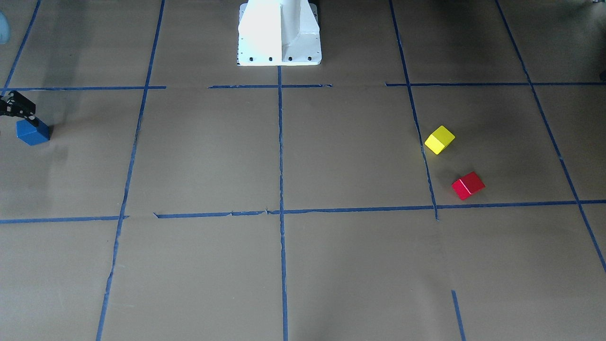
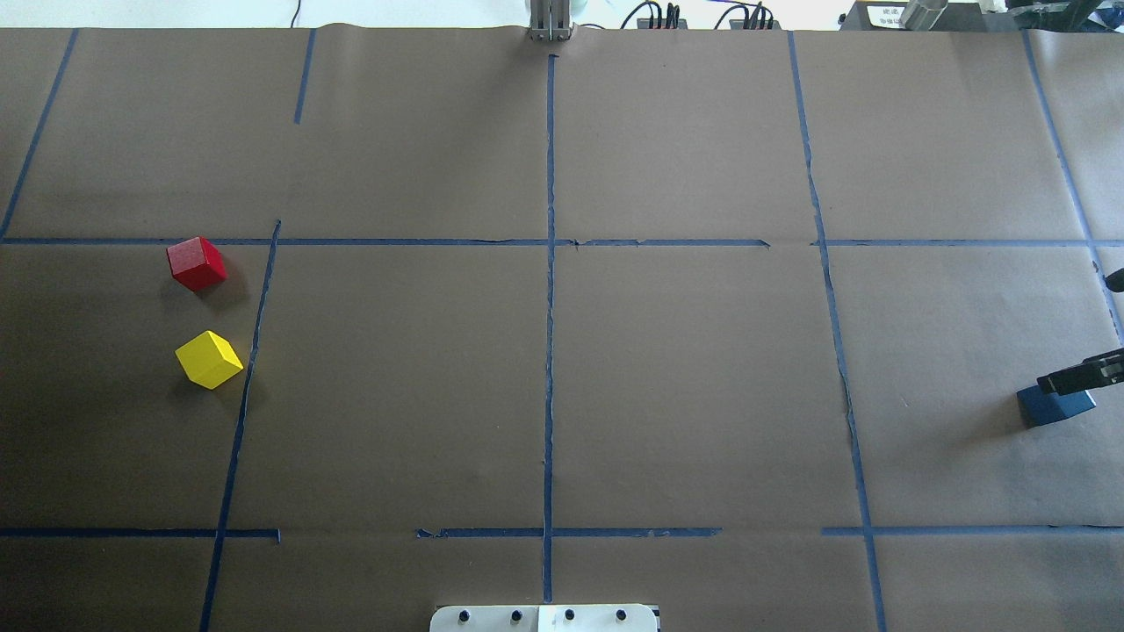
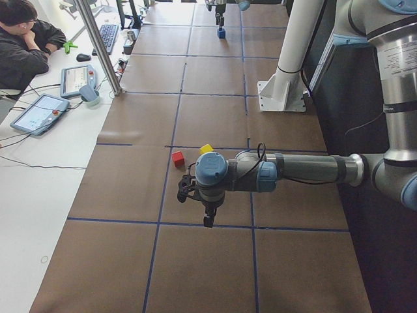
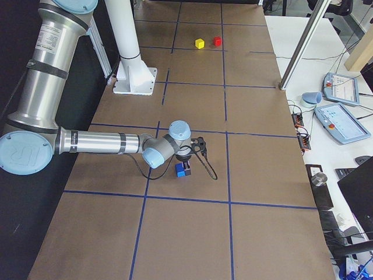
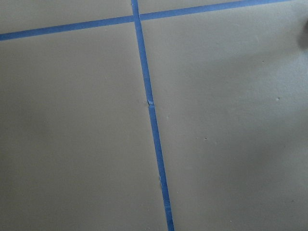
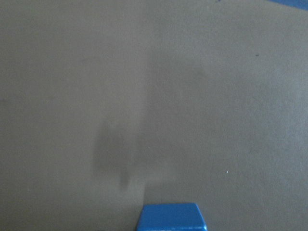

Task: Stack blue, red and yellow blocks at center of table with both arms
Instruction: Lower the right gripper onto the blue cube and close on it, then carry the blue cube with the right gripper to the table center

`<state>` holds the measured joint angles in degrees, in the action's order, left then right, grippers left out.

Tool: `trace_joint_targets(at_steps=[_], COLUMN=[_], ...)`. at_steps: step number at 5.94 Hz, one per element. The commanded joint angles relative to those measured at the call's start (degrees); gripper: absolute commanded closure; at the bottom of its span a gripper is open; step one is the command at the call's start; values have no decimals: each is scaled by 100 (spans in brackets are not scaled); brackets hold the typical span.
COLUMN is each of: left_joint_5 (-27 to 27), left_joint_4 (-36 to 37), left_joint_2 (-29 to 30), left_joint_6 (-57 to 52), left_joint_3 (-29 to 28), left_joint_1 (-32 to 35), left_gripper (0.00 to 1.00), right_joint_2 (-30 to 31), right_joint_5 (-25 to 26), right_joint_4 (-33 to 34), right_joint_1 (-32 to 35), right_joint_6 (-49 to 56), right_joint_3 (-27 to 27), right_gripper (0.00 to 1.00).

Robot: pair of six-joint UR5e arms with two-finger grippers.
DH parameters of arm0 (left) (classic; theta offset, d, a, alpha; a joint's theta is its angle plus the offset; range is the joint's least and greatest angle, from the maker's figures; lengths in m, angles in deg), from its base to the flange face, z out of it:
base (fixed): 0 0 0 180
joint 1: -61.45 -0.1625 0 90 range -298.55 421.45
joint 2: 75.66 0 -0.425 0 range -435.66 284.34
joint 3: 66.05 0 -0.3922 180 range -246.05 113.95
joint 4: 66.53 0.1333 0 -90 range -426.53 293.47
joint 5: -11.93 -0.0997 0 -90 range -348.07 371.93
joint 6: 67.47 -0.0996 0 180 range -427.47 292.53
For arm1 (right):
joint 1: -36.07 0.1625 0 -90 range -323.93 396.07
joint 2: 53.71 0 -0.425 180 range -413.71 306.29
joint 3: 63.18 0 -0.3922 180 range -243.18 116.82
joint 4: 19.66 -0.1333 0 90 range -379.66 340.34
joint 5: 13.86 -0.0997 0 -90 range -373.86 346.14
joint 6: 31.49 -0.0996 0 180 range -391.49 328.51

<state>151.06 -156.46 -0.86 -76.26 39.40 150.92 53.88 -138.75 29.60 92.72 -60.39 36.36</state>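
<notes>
The blue block [image 1: 33,132] sits on my right arm's side; it also shows in the overhead view [image 2: 1054,406] and at the bottom edge of the right wrist view [image 6: 172,216]. My right gripper [image 1: 21,113] is down right over it, touching or nearly touching its top, half cut off by the frame; I cannot tell whether it is shut. The yellow block [image 2: 209,359] and the red block [image 2: 197,263] lie apart on the left side. My left gripper [image 3: 207,220] hangs above the table near them; I cannot tell its state.
Brown paper with a grid of blue tape lines [image 2: 550,351] covers the table. The white robot base [image 1: 279,33] stands at the near edge's middle. An operator [image 3: 26,39] sits at a side desk with tablets.
</notes>
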Motion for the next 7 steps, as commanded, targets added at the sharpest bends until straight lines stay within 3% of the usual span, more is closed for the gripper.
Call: trace_joint_targets(at_steps=[1, 2, 3, 4, 5, 6, 7], left_joint_5=[0, 0, 0, 0, 0, 0, 0], left_joint_4=[2, 2, 2, -7, -7, -7, -7], left_joint_2=[0, -9, -9, -9, -9, -9, -9], left_joint_6=[0, 0, 0, 0, 0, -9, -9], left_joint_3=[-33, -42, -51, -60, -60, -51, -25], left_joint_1=[0, 0, 0, 0, 0, 0, 0], left_gripper=[0, 0, 0, 0, 0, 0, 0], right_joint_2=[-2, -10, -54, -133, -160, -134, -221], right_joint_5=[254, 254, 237, 159, 158, 166, 167], right_joint_4=[4, 4, 4, 4, -13, 65, 179], right_joint_1=[-382, -470, -514, -506, -480, -453, -479], right_joint_6=[43, 34, 34, 25, 8, -97, -1090], right_joint_3=[-276, -373, -365, -322, -269, 167, 597], right_gripper=[0, 1, 39, 88, 97, 100, 100])
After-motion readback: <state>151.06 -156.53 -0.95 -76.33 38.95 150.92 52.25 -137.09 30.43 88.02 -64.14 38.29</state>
